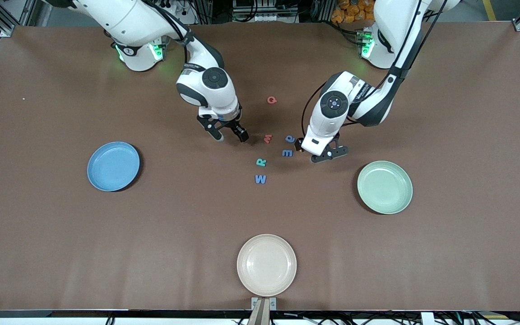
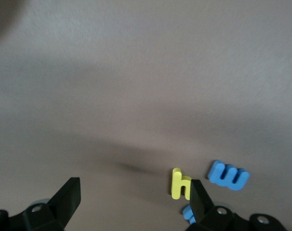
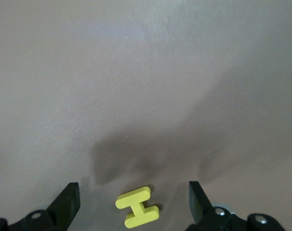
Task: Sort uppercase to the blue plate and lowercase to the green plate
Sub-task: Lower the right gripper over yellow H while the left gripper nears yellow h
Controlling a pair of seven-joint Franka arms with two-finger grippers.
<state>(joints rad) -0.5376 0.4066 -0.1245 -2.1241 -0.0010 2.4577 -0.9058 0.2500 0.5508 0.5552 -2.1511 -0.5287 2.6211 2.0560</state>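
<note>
My right gripper [image 1: 230, 134] is open and low over the table, with the yellow H [image 3: 137, 207] lying flat between its fingers, untouched. The left gripper [image 1: 314, 151] is open too; a yellow lowercase letter [image 2: 180, 184] lies just inside one finger [image 2: 199, 199], which half hides a blue rounded letter [image 2: 187, 214]. Between the arms lie the red Q [image 1: 272, 99], red m [image 1: 267, 138], blue e-like letter [image 1: 290, 139], blue m [image 1: 287, 153], teal R [image 1: 261, 162] and blue W [image 1: 260, 179]. The blue plate [image 1: 113, 166] and green plate [image 1: 384, 187] hold nothing.
A beige plate [image 1: 266, 264] sits near the table's front edge, nearer the front camera than the letters. Bare brown tabletop separates the letter cluster from each plate.
</note>
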